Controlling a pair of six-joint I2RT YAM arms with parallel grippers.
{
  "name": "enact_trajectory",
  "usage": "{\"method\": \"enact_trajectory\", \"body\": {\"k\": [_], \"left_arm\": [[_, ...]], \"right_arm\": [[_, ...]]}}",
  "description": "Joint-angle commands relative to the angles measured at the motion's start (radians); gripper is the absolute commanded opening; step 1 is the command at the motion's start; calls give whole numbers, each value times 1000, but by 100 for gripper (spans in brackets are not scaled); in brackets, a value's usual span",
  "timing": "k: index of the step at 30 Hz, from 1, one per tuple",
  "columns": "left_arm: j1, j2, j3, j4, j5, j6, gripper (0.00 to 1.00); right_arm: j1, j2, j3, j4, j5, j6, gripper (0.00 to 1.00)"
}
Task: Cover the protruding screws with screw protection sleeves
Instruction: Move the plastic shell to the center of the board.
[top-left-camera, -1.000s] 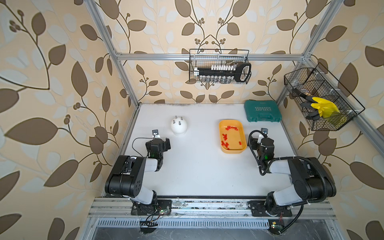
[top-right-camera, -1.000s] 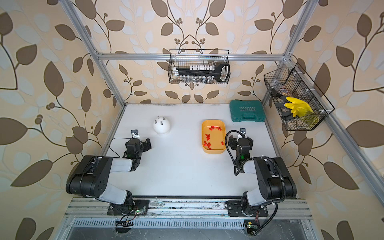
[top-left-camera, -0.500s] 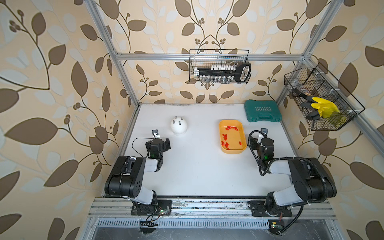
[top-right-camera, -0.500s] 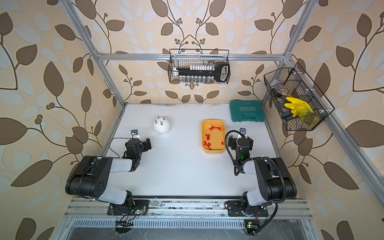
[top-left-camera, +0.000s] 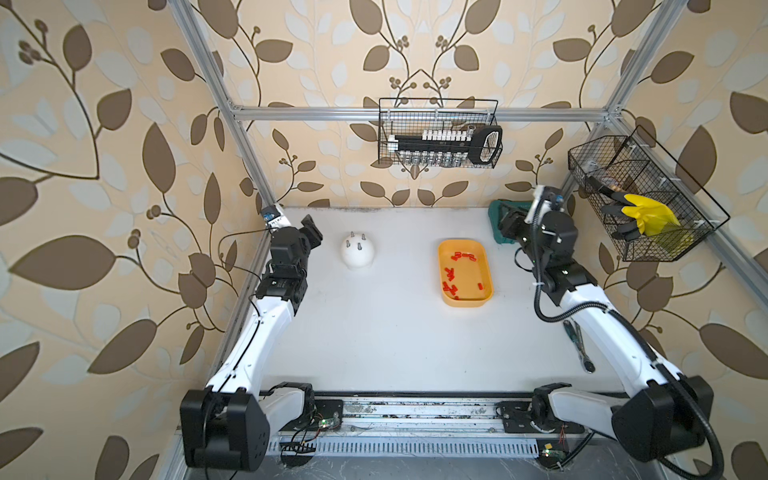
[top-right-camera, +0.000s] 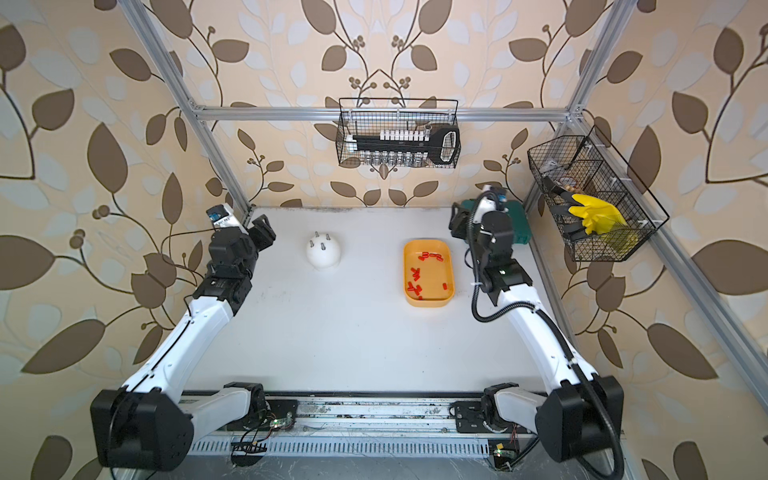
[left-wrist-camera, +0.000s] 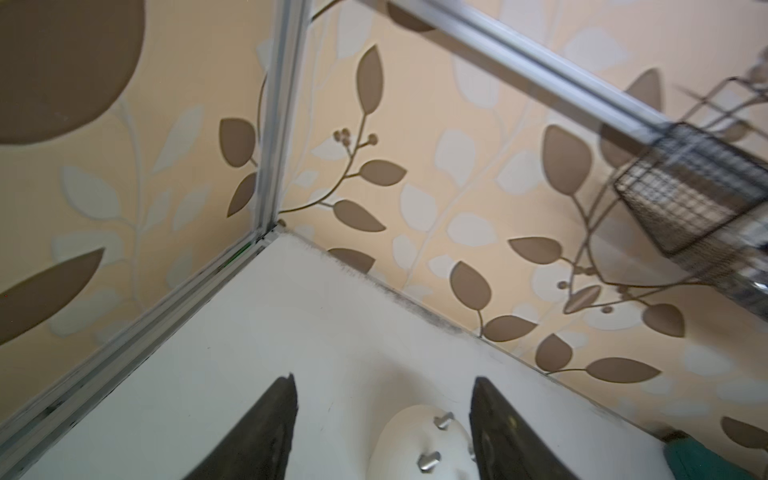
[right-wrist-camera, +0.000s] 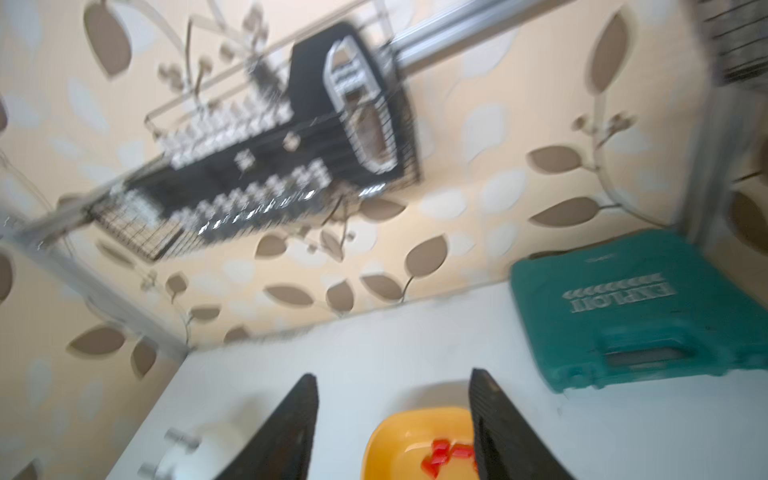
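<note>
The protruding screws (top-left-camera: 358, 246) stick up from a white dome (top-left-camera: 357, 257) at the back left of the table; the left wrist view shows them as grey pins (left-wrist-camera: 428, 460). Red screw protection sleeves (top-left-camera: 451, 275) lie loose in a yellow-orange tray (top-left-camera: 465, 302) right of centre. My left gripper (top-left-camera: 313, 232) hangs open well above and left of the dome, and the dome (left-wrist-camera: 415, 449) appears between its fingers (left-wrist-camera: 270, 424) but farther off. My right gripper (top-left-camera: 509, 222) is open behind and right of the tray, holding nothing. The right wrist view shows the sleeves (right-wrist-camera: 446, 453) beyond the gripper (right-wrist-camera: 392, 373).
A green tool case (top-right-camera: 521, 228) lies at the back right, partly behind my right wrist. A wire basket of sockets (top-left-camera: 438, 133) hangs on the back wall, and another with a yellow glove (top-left-camera: 644, 212) on the right wall. A ratchet (top-left-camera: 579, 347) lies by the right edge.
Both arms have unfolded from their rest near the front and risen high over the table. The left gripper now hangs well above the dome's level, the right one near the green case.
</note>
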Motion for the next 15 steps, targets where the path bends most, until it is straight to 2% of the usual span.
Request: {"method": "enact_trajectory", "body": {"k": [1,2,4,5,8,11,12,15], "left_arm": [[59,180,152,-176,189,-24,66],[88,252,203,-197,253,-18,66],[128,346,280,-213,363,-16,66],[139,393,315,-227,392,-3,61],[142,504,407,-272,449,66,58],[141,603,458,-271,553,88,49],[139,630,471,-271,582,90,45],[112,696,505,-273,610,113,44]], "right_arm": [[48,180,130,-400,-173,-62,49],[53,224,176,-460,-168,-67,44],[62,283,224,-534,-124,-78,41],[65,309,238,-558,-86,-84,39],[67,388,301,-647,-48,-119,35],[67,485,362,-709,-78,-151,34],[67,519,391,-741,-87,-157,29],[67,607,461,-793,-87,-155,27]]}}
